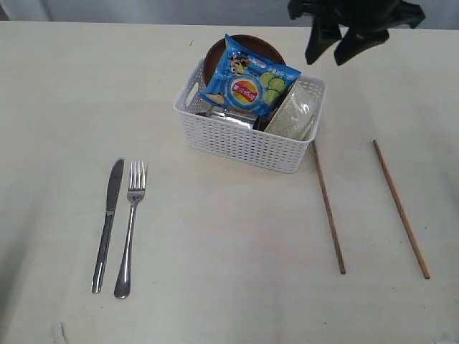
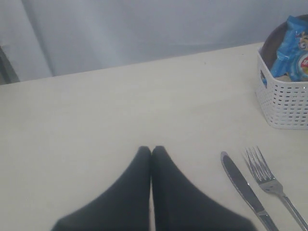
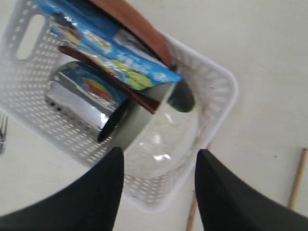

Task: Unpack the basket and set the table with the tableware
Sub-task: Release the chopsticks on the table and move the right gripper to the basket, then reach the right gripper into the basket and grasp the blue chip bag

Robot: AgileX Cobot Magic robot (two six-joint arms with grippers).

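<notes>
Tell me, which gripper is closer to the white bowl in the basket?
Right. The right gripper hangs open above the bowl in the basket. The left gripper, shut, is off over the table by the knife and fork, away from the basket.

gripper (image 2: 151, 150): two dark fingers pressed together, tips touching, nothing between them, high over bare counter (image 2: 96, 120). knife (image 2: 242, 185) and fork (image 2: 272, 185) lie flat side by side on the counter, close but apart, fork on the basket side. white perforated basket (image 2: 285, 107) stands at the frame edge, beyond the fork's tines and apart from them. inside it: blue chip bag (image 2: 294, 45) leaning against the dark rim of a plate (image 2: 270, 42). grey backdrop (image 2: 144, 29) behind the counter edge.
</notes>
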